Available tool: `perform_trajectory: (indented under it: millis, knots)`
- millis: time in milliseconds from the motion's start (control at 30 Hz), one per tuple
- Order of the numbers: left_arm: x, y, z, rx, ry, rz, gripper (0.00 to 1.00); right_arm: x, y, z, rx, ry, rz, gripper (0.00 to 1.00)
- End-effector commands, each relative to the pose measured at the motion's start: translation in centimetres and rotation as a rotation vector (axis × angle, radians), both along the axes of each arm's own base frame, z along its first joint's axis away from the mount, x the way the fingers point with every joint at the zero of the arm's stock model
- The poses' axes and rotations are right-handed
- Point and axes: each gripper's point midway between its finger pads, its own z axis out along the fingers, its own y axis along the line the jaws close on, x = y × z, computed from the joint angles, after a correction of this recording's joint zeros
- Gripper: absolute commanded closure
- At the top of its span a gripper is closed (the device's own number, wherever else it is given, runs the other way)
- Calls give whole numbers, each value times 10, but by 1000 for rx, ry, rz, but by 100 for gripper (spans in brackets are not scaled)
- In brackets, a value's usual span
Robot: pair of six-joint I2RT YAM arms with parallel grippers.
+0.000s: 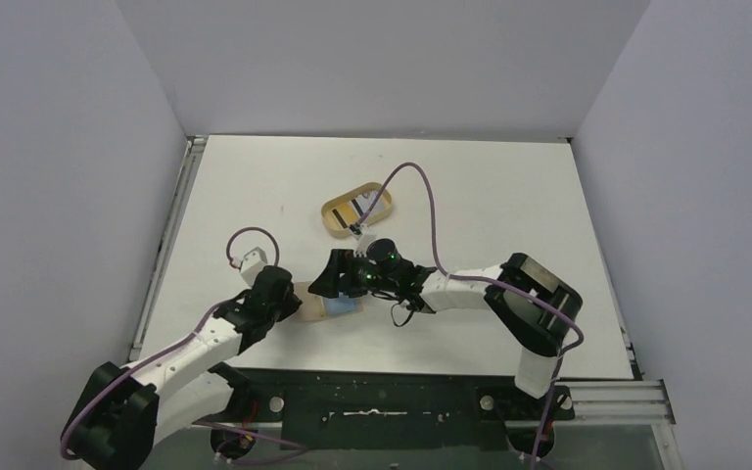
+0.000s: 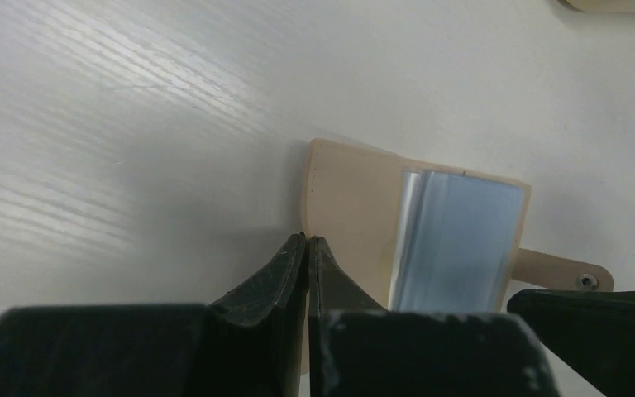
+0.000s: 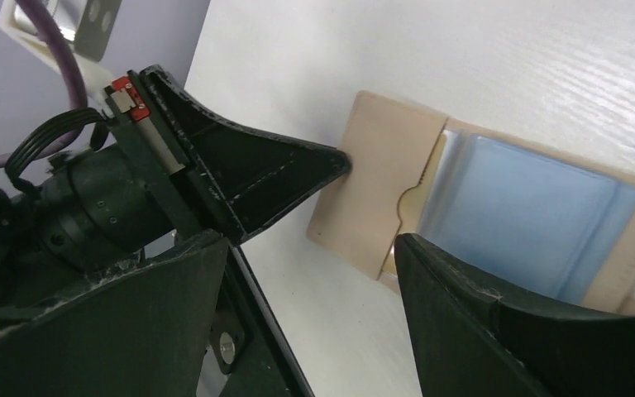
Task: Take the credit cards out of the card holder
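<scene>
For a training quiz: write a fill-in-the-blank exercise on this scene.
1. The wallet lies unfolded, showing a light ___ inside.
2. The left gripper is ___ on the wallet's edge.
3. The right gripper, over the wallet, is ___.
4. The tray is ___ in shape.
Missing words: blue; shut; open; oval.

— How was the robot built?
— Left arm and right arm had white links between bulky black joints, purple cables looping along each.
— And at the tips?
— Left hand and right hand had black wedge fingers, edges scuffed whitish; a small red tag sat on the left.
</scene>
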Motion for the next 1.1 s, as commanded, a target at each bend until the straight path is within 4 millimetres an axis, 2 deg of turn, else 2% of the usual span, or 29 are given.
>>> perform_trajectory:
  millis: [0,133,267,567,933,1067]
  knots:
    - [31,-36,10,-162,-95,-93,100,10,26,49,215,-17,51,25]
    - [36,-38,-7,-197,-59,-90,100,16,27,35,205,24,40,25]
    - [33,-38,-27,-151,44,-117,100,19,19,19,136,35,13,25]
    - [16,-33,-65,-127,163,-97,100,27,-14,-22,-14,42,-113,25]
    - [11,-35,-74,-127,205,-115,100,48,-50,-57,-187,24,-292,24]
    - [8,-37,-79,-139,225,-117,100,51,-50,-64,-196,36,-293,24]
